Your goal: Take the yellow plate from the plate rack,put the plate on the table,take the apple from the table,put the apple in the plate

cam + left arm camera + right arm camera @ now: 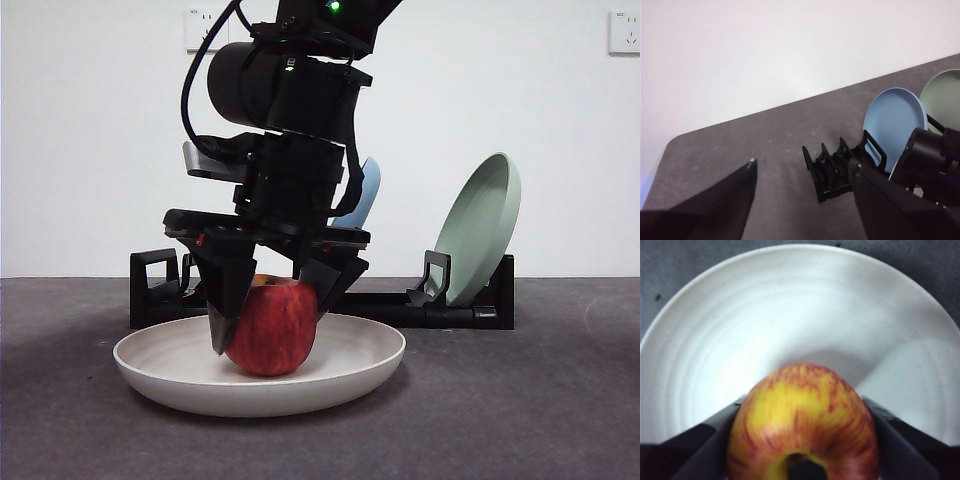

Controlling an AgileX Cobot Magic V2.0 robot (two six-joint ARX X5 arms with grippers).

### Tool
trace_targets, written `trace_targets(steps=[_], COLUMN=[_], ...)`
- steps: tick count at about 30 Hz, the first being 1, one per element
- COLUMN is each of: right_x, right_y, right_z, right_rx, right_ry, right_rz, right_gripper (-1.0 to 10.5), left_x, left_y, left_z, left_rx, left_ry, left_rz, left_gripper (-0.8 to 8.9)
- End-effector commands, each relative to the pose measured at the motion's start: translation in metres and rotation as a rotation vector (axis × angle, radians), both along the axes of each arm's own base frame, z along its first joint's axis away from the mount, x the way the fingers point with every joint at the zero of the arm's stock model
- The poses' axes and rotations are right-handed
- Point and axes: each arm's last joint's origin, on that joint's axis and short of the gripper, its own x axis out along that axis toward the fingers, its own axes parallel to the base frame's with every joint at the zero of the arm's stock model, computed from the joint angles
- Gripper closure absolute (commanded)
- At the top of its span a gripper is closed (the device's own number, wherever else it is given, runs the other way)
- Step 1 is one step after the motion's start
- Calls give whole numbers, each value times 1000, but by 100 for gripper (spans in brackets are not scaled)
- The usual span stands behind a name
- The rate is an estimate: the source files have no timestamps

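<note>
The red apple [270,325] sits upright in the middle of the cream plate [260,395], which lies flat on the dark grey table [550,400] in front of the black plate rack [400,305]. My right gripper [268,318] comes down from above with one jaw on each side of the apple. In the right wrist view my right gripper [801,402] is shut on the apple [802,440], with the plate [740,315] beneath. My left gripper [804,162] is open and empty, raised above the table near the rack's [832,175] end.
A light blue plate [365,190] [892,120] and a pale green plate [480,225] [942,97] stand upright in the rack behind the cream plate. The right arm [935,160] shows dark at the edge of the left wrist view. A white wall stands behind the table.
</note>
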Motion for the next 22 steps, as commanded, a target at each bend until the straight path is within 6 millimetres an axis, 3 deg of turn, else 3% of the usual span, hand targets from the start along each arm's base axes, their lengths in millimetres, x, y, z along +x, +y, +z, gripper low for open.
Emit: trace_targets(steps=[1,3,10,16,22], right_x=[-2,-2,-4,-13,-24], right_y=[1,1,-2,-14,-43], right_z=[-8,-8,10,54,110], right_rx=[-28,-36,-9,52,135], right_ry=[15,10,-31,-87,-170], right_rz=[11,8,4,0,-32], right_gripper=[452,383,381,383,430], left_x=[0,0,2,8,22], left_y=[1,1,-3,-15,-38], left_z=[0,0,-1,-4,-6], left_rx=[1,1,-5,14,21], left_ry=[1,2,20,51,59], left_rz=[1,0,-8,-41,-56], left_gripper=[499,499,499,500,500])
